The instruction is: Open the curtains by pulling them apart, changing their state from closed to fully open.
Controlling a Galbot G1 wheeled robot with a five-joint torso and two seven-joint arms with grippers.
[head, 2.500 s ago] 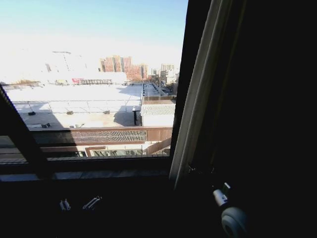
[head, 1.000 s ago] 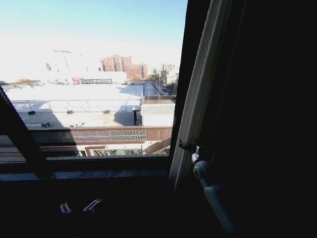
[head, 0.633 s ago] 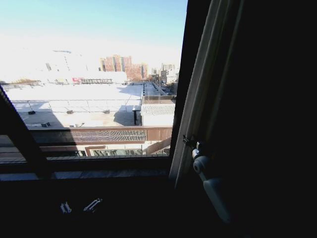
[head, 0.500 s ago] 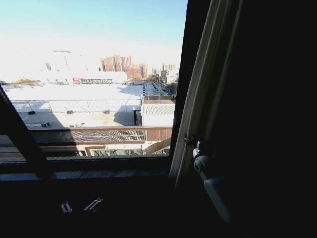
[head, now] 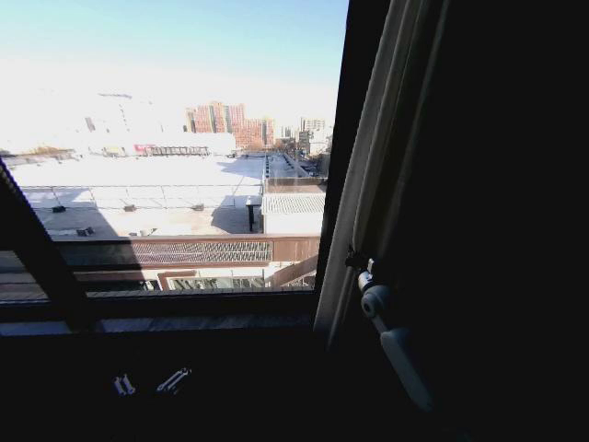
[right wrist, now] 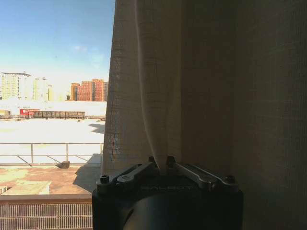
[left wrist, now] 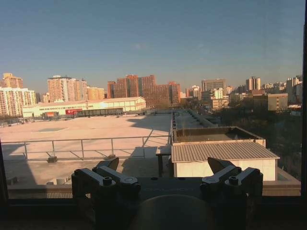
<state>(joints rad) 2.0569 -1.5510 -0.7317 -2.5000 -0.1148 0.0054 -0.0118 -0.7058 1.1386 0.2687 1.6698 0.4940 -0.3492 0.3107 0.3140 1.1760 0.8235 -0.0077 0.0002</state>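
- One curtain panel [head: 368,175] is hanging at the right side of the window, bunched into long pleats beside the dark window frame [head: 345,138]; its sheer off-white weave is showing a fine grid in the right wrist view [right wrist: 158,86].
- Right end effector [head: 356,261] is reaching up to the inner edge of that panel, low down near the sill, with its white arm links trailing down and to the right.
- From the right wrist camera, the right end effector [right wrist: 160,165] is pinching a single fold of the fabric, its fingers [right wrist: 132,173] drawn in tight against the pleat.
- Left end effector [left wrist: 163,167] is sitting low before the glass with its fingers [left wrist: 110,178] spread wide and nothing between them, facing the rooftops outside.
- Through the uncovered pane, a pale flat roof [head: 138,175] and distant orange-brick towers [head: 216,118] are lying under a bright sky.
- The left end effector's two pale open fingers are showing in the dark below the window sill [head: 184,322], well apart from the curtain.
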